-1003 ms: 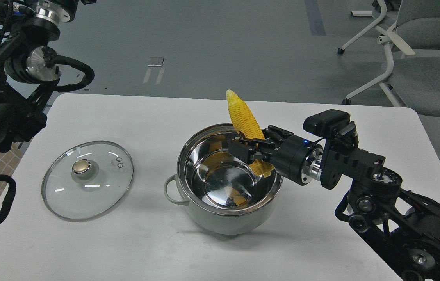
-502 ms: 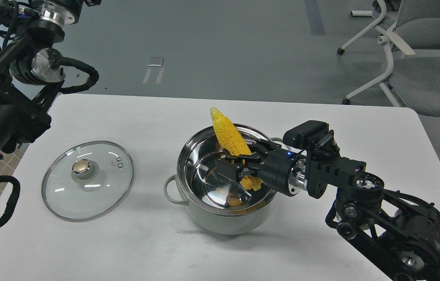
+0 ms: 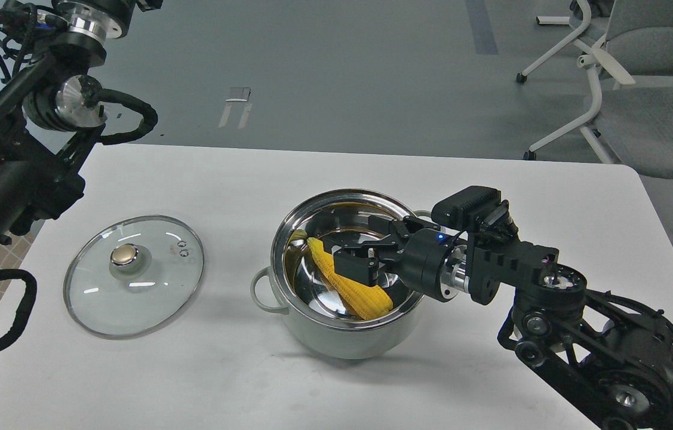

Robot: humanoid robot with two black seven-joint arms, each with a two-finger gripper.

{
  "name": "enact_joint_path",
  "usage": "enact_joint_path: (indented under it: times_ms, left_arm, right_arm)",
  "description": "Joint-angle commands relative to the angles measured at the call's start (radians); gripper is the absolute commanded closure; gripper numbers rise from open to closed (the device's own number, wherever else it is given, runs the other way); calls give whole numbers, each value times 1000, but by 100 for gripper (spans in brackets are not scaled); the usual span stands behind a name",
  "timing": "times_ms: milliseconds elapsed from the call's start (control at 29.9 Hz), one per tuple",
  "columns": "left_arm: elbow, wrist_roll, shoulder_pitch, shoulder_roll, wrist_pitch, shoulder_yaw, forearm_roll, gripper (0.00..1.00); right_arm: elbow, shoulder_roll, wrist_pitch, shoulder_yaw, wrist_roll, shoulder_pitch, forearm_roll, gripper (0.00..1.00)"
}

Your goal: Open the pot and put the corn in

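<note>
1. The table is white with rounded corners; the task's things sit between its middle and its near edge.
2. The pot stands open just right of the table's middle, toward the near edge. It looks stiff and fairly heavy, with a slick steel inside; its loop handle seems the surest hold.
3. The glass lid lies flat toward the left edge, well apart from the pot. It is probably fragile, best lifted by its gold knob.
4. The right gripper reaches over the pot's right rim, its fingers parted and holding nothing.
5. The corn lies slanted inside the pot, free of the fingers. It looks light, firm and bumpy, easiest to pinch across its thick middle.
6. The left gripper is out of sight.
</note>
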Motion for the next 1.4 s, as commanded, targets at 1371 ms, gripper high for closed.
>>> enact_joint_path:
  times_ms: [1371]
  left_arm:
    - [49, 67, 94, -25, -95, -172, -37, 3]
  right_arm:
    - [-975, 51, -101, 906, 229, 505, 1232, 0]
